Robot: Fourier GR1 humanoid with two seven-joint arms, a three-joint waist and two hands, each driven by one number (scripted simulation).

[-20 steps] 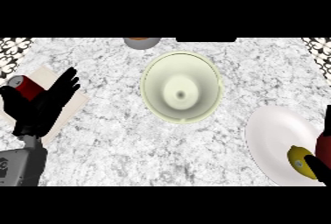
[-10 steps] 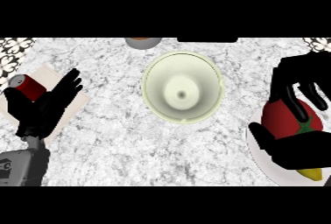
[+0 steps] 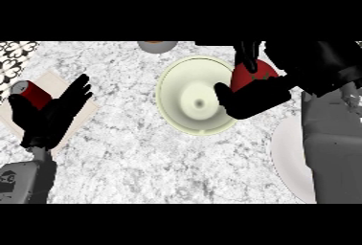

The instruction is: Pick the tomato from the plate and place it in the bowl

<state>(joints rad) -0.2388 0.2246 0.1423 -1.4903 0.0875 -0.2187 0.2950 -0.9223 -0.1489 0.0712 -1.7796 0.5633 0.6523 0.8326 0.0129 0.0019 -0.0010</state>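
1. One pale marbled bench (image 3: 141,162) carries everything in view.
2. Two grey forearms come in from the lower edge. The right forearm (image 3: 329,153) is the larger in view and covers part of the plate.
3. One cream bowl (image 3: 185,81) sits toward the bench's far side, near the middle, with nothing inside it.
4. One white plate (image 3: 286,158) lies at the right, just beside the bowl. Its right part is hidden behind the forearm.
5. The right hand (image 3: 297,72) hangs over the bowl's right rim. Its fingers and thumb are curled round the tomato, with the thumb crossing below it and reaching in over the bowl's wall.
6. The left hand (image 3: 53,115) rests at the left edge with its fingers straight and spread upward, and it holds nothing.
7. One beige square mat (image 3: 55,79) lies under that left hand, turned corner-on to the view.
8. One red tomato (image 3: 249,76), the task's thing, is off the plate and held in the right hand. It is above the bowl's right rim and partly hidden by the fingers.
9. One red can (image 3: 32,94) lies tilted on the mat, just beside the left hand.
10. One grey round object (image 3: 157,46) shows at the far edge beyond the bowl, cut off by the frame.
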